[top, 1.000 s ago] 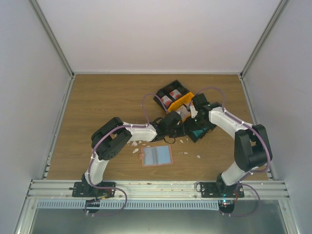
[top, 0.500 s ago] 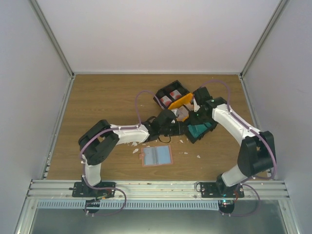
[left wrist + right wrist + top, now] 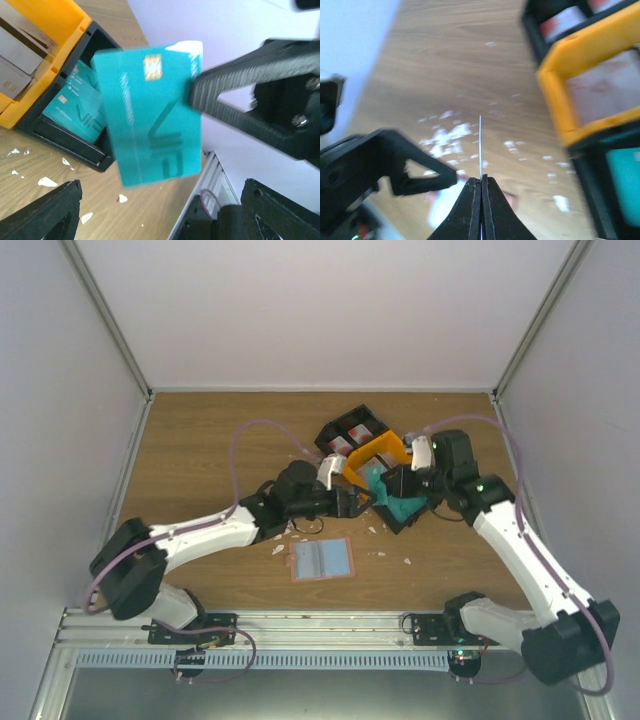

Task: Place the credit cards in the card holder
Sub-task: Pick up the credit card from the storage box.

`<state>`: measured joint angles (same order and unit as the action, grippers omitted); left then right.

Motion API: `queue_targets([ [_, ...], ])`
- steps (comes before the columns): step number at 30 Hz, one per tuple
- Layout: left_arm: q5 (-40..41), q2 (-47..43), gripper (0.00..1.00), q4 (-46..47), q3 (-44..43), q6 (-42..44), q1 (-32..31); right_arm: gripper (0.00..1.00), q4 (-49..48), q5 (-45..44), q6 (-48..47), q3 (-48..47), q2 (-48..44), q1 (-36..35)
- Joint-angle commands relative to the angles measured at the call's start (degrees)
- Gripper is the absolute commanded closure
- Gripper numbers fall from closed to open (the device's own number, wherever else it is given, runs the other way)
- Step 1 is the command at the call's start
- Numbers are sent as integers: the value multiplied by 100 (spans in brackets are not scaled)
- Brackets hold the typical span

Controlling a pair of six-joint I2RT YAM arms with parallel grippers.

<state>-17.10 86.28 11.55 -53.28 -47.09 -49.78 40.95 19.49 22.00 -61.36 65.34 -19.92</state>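
A teal credit card (image 3: 150, 115) hangs in the air, pinched at one edge by my right gripper (image 3: 393, 481), which is shut on it. The right wrist view shows that card edge-on (image 3: 480, 142) above the shut fingertips. My left gripper (image 3: 160, 215) faces the card's flat side with jaws wide open and nothing between them; it sits just left of the card (image 3: 376, 478) in the top view. More teal cards lie in a black bin (image 3: 75, 112). The pink card holder (image 3: 322, 560) lies open on the table in front of both grippers.
An orange bin (image 3: 383, 448) holds pale cards, and behind it a black bin (image 3: 350, 435) holds white cards with red markings. The teal-card bin (image 3: 412, 508) stands under my right gripper. White crumbs (image 3: 285, 538) are scattered round the holder. Grey walls enclose the table.
My right gripper shut on a teal card and lifted it out of the bin. My left gripper went from nearly shut to wide open as its arm rose and drew back to the left.
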Motion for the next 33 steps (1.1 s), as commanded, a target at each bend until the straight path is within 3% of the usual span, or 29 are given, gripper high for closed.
queue_targets([
  [1,-668,-748,12,255,445,281,119,99,-1813,2456,799,986,-482,-110],
  [5,-836,-1374,17,128,855,158,201,99,-2629,3207,1158,1522,-792,-280],
  [9,-509,-2100,24,91,1417,-14,226,99,-3067,3814,1344,1827,-991,-311],
  [19,-458,-2533,23,-400,1531,-42,248,99,-3295,4268,1384,2012,-1101,-310],
  [22,-729,-2537,37,-140,1535,-96,250,100,-3579,4402,1566,2138,-1102,-322],
  [29,-854,-2619,87,-52,1483,-167,291,99,-3997,4723,1779,2370,-1170,-354],
  [31,-875,-2634,98,-35,1516,-202,306,90,-3992,4714,1712,2423,-1188,-374],
  [33,-902,-2635,100,-9,1529,-287,324,80,-3948,4675,1559,2467,-1227,-456],
])
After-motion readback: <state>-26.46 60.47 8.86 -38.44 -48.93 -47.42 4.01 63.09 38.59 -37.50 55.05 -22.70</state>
